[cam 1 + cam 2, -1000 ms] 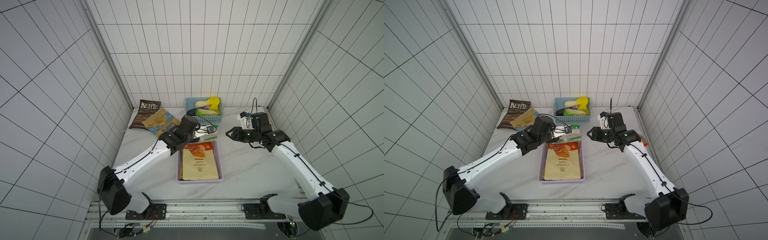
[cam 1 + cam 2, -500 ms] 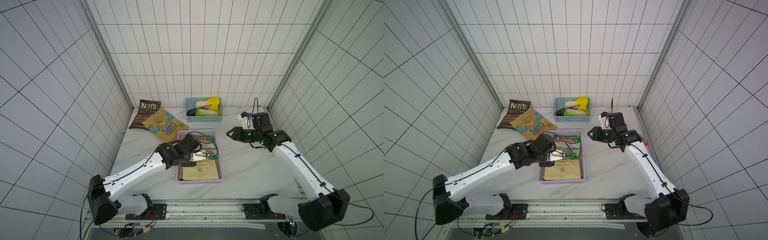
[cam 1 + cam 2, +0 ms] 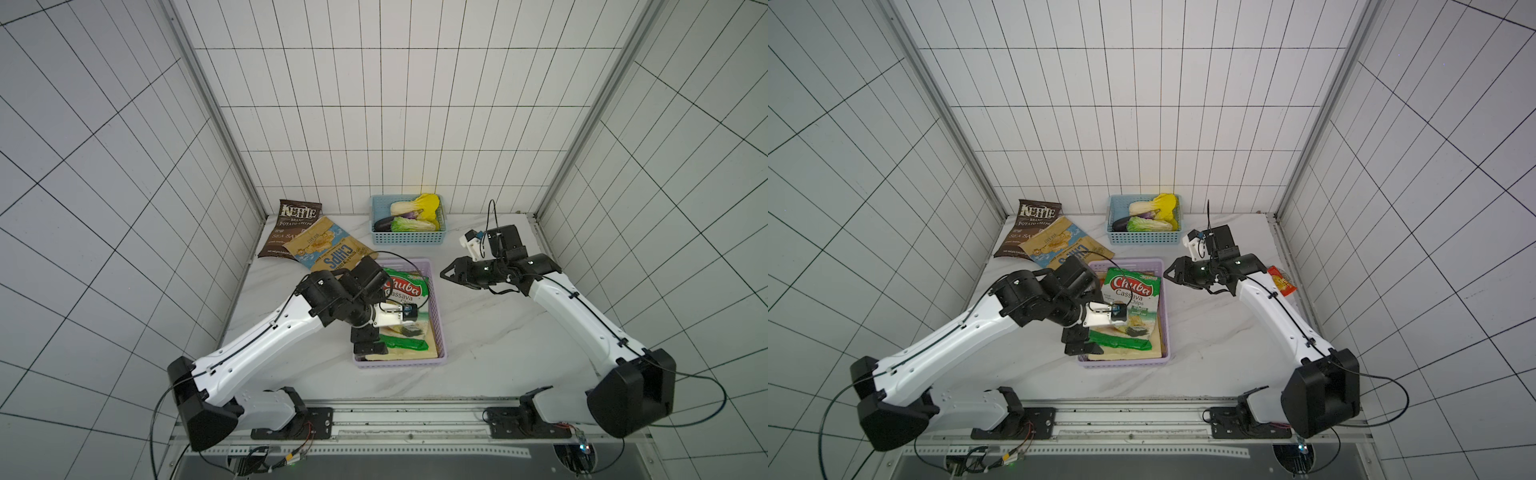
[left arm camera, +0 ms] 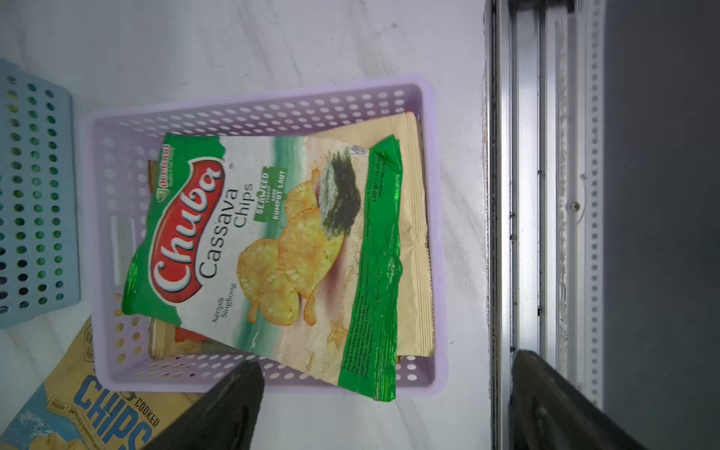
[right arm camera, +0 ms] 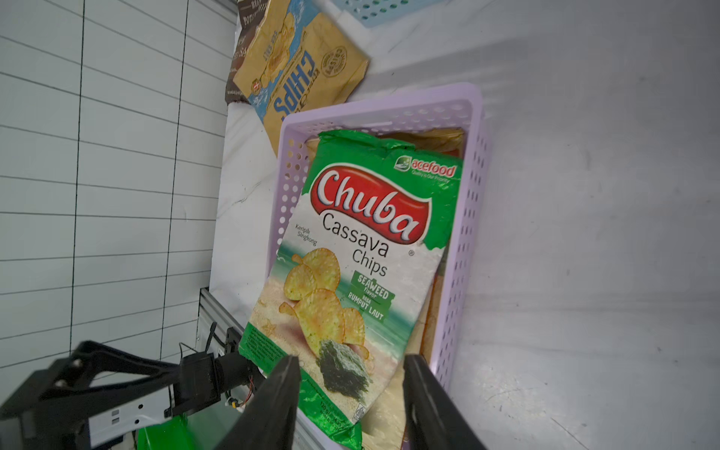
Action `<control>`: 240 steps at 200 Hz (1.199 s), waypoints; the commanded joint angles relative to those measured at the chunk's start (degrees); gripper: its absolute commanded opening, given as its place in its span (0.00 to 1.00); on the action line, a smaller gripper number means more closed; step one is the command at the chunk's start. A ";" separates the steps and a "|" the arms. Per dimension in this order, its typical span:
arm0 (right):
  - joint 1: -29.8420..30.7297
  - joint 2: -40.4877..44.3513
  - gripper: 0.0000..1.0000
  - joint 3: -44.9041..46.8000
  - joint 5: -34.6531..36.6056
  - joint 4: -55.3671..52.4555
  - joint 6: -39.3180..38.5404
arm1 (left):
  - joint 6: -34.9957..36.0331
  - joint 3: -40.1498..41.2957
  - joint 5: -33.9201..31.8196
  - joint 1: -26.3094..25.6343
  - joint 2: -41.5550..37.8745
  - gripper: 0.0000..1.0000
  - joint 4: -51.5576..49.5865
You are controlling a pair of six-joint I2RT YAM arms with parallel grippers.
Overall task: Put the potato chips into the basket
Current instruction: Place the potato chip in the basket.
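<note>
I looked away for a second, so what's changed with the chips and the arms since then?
The left gripper carried the Chuba cassava bag toward the robot over the lilac basket, then opened and let it go; it now lies in the basket on a cream bag. The right gripper, Kettle bag and CHIPS bag stayed put.

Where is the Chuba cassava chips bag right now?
In both top views the Chuba cassava chips bag lies in the lilac basket, mid-table, atop a cream bag.
</note>
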State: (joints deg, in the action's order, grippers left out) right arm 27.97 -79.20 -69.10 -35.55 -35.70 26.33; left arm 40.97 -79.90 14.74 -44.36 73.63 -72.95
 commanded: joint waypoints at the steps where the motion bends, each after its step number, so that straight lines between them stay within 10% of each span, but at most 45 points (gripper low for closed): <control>1: 5.30 -2.19 0.45 -1.05 -5.92 0.35 -0.93 | -4.25 -0.43 4.24 5.62 0.23 0.94 4.28; 35: 11.66 -3.07 0.42 1.97 -9.65 1.50 -1.32 | -8.68 7.12 -0.37 8.78 2.13 0.70 11.72; 117: 17.98 -8.87 0.11 13.08 -12.88 13.84 3.64 | -7.64 22.06 2.63 7.41 4.01 0.65 18.16; 240: 18.04 -15.62 0.13 15.50 -5.64 8.41 -0.77 | -8.95 23.99 7.02 7.03 4.08 0.70 17.17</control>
State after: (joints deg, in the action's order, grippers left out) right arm 45.52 -94.52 -54.46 -44.53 -23.68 28.34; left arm 32.91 -55.22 19.07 -37.08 79.11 -54.68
